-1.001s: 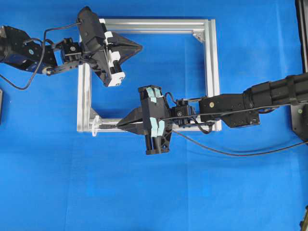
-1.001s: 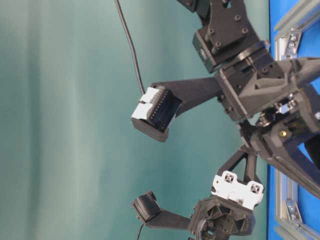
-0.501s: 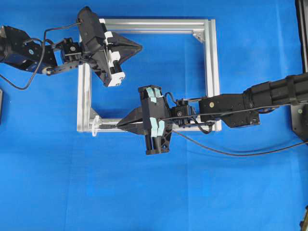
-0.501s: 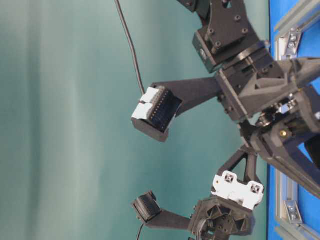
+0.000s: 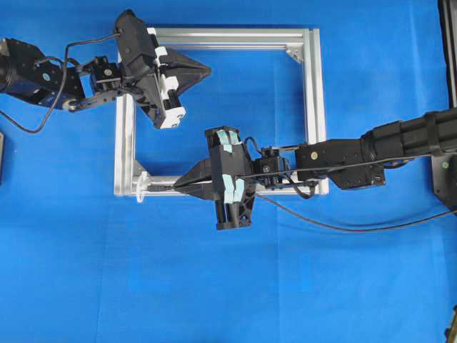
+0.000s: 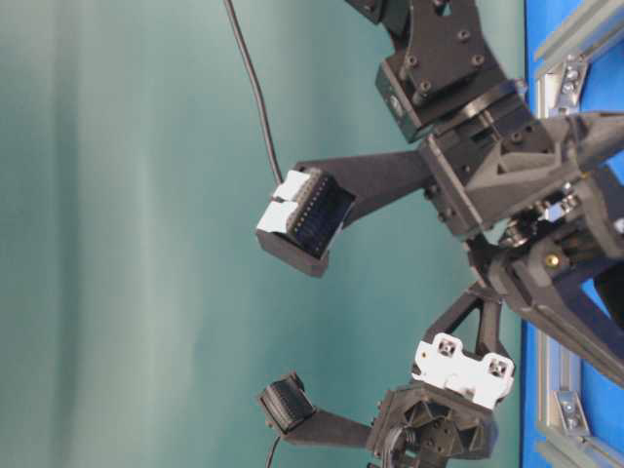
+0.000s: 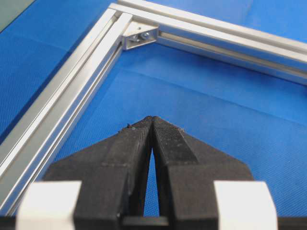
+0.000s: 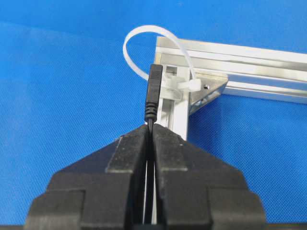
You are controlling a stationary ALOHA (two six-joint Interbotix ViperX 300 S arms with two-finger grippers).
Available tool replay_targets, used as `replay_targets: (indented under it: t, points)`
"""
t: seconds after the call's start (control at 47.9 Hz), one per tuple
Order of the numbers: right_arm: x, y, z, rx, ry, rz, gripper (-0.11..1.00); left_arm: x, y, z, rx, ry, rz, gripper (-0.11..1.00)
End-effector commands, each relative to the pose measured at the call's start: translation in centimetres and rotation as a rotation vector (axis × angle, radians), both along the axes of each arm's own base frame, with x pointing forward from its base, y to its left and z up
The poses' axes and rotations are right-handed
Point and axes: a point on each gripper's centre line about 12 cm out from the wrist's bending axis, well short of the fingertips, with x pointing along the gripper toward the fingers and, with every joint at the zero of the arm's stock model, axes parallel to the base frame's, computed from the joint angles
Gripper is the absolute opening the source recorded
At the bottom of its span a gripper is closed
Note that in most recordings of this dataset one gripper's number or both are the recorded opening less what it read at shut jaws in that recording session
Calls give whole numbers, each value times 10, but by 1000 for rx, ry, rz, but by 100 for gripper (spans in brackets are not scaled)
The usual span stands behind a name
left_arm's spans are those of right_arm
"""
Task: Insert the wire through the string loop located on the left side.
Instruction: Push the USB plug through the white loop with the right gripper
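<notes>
Wire [image 8: 154,91]: plug end sticks out just past the right gripper [image 8: 150,129] tips, jaws clamped on the cable right behind the plug. In the right wrist view the plug points at the loop [image 8: 158,52], which stands off the frame [image 5: 308,107] corner, the front-left one in the overhead view. The tip looks short of the loop's opening, roughly in line with it; you can't tell from this view whether it's near or already at the loop's plane.

Step in hand, as I read it: final feed through the loop.
- Keep the plug axis square to the loop's opening, not to the frame rail. The loop is tilted, so aim at the open part above the clasp, not at the clasp.
- Go slow and straight. The plug has little free length, so it should stay stiff; a sideways nudge will likely just push the loop aside.
- Watch the right wrist view for the tip crossing the strap.
- Mind the frame corner right behind the loop. Don't ram it.

Left gripper [image 7: 152,125]: clenched, holding nothing, hovering over the blue mat [image 5: 235,286] inside the frame near its far-left corner, well apart from the loop. If the loop flops, it could steady it or take the plug on the far side.

Slack wire trails off to the mat's right edge.
</notes>
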Motion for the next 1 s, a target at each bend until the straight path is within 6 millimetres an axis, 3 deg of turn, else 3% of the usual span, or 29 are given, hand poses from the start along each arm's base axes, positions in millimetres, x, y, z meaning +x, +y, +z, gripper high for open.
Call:
replay_targets:
  t: [0.0,0.626,0.98]
  points:
    - [3,1,17,5,-44,1,0,2,0,16,15,-45,-2,0]
    - [5,1,18,5,-52,1,0,2,0,16,15,-47,-4,0]
    - [34,1,23,-2,-94,0,0,2,0,16,17,-46,-4,0]
